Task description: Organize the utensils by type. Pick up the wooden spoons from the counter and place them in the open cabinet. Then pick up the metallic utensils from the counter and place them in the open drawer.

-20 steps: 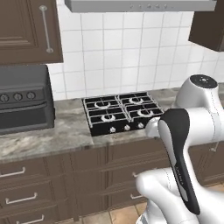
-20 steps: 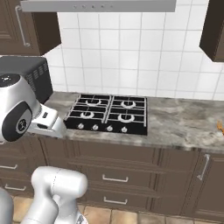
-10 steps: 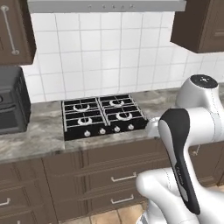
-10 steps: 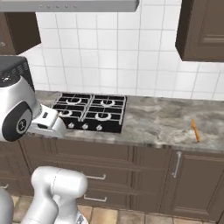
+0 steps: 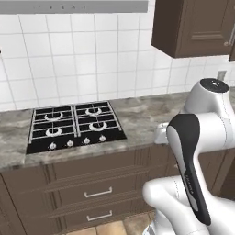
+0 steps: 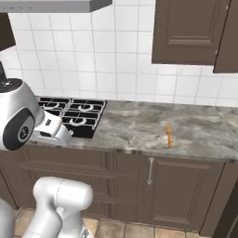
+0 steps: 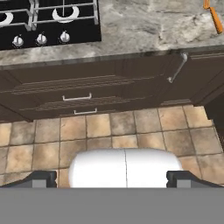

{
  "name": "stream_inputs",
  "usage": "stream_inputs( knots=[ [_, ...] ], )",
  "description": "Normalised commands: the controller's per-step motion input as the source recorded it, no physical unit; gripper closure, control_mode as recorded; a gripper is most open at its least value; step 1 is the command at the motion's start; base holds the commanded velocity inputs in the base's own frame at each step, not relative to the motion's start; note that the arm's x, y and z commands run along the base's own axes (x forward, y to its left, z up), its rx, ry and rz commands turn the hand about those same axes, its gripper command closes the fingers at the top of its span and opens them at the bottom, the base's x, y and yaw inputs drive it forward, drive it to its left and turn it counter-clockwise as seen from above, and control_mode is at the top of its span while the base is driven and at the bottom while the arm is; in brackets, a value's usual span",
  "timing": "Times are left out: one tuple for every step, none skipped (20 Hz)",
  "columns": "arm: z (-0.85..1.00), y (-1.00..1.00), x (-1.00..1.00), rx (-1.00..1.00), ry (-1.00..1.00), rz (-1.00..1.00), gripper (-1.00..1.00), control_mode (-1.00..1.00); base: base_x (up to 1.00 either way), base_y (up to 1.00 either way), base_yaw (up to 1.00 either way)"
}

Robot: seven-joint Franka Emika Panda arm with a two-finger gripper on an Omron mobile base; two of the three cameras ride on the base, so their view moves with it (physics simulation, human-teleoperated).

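Observation:
A slim bright orange utensil (image 6: 169,135) lies on the grey-brown marbled counter (image 6: 135,125), right of the stove; the hand view catches it at the top right corner (image 7: 213,17). My gripper (image 7: 111,178) hangs in front of the counter (image 7: 144,26), pointing down at the floor, well left of the utensil. Its fingertips (image 7: 43,178) stand wide apart with nothing between them, so it is open. The wooden spoons, the open cabinet and the open drawer are out of view.
A black gas stove (image 5: 73,126) sits in the counter (image 5: 142,114) on the left. Closed dark wall cabinets (image 6: 186,32) hang above the right part. Below are shut drawers with handles (image 7: 76,97) and a cabinet door (image 6: 176,186). Tan floor tiles (image 7: 109,131) lie underneath.
The whole picture has slid left, so the base has driven to the right. The stove has moved toward the left edge and the orange utensil has come further in. The gripper stays open.

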Motion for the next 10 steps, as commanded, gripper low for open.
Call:
stream_inputs(
  knots=[
    [0.0, 0.0, 0.0, 0.0, 0.0, 0.0, -1.0, 1.0, 0.0, -0.7, 0.0],
    [0.0, 0.0, 0.0, 0.0, 0.0, 0.0, -1.0, 1.0, 0.0, -0.69, 0.0],
    [0.0, 0.0, 0.0, 0.0, 0.0, 0.0, -1.0, 1.0, 0.0, -0.69, 0.0],
    [0.0, 0.0, 0.0, 0.0, 0.0, 0.0, -1.0, 1.0, 0.0, -0.67, 0.0],
    [0.0, 0.0, 0.0, 0.0, 0.0, 0.0, -1.0, 1.0, 0.0, -0.69, 0.0],
    [0.0, 0.0, 0.0, 0.0, 0.0, 0.0, -1.0, 1.0, 0.0, -0.72, 0.0],
    [0.0, 0.0, 0.0, 0.0, 0.0, 0.0, -1.0, 1.0, 0.0, -0.72, 0.0],
    [0.0, 0.0, 0.0, 0.0, 0.0, 0.0, -1.0, 1.0, 0.0, -0.71, 0.0],
    [0.0, 0.0, 0.0, 0.0, 0.0, 0.0, -1.0, 1.0, 0.0, -0.69, 0.0],
    [0.0, 0.0, 0.0, 0.0, 0.0, 0.0, -1.0, 1.0, 0.0, -0.64, 0.0]
  ],
)
